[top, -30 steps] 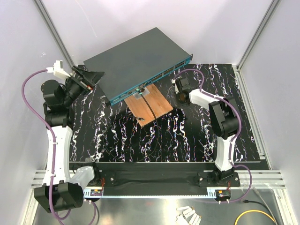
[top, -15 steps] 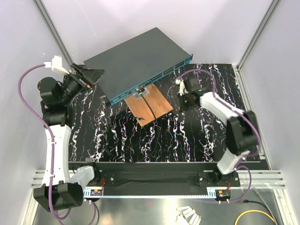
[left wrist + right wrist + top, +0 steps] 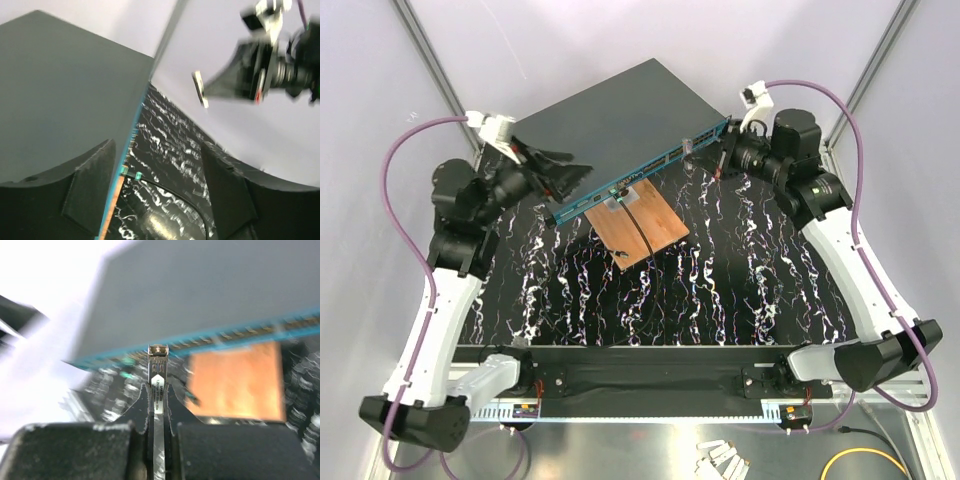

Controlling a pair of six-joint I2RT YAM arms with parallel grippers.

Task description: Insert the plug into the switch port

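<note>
Swung the plug (image 3: pixel 158 352) up to the right end of the switch (image 3: pixel 610 115), just off its port row, with right gripper (image 3: pixel 157 392) jaws clamped on it. Brought the left gripper (image 3: pixel 157 150) over the switch's left front edge, jaws apart. Looks ready for lining up.

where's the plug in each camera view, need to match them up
Top external: the plug is upper middle, at the tip of the right end effector, just off the switch.
Left wrist: upper right, a small silver slab poking out of blurred dark fingers.
Right wrist: centre, upright between the fingers.
Shared landmark: the teal front edge.
</note>
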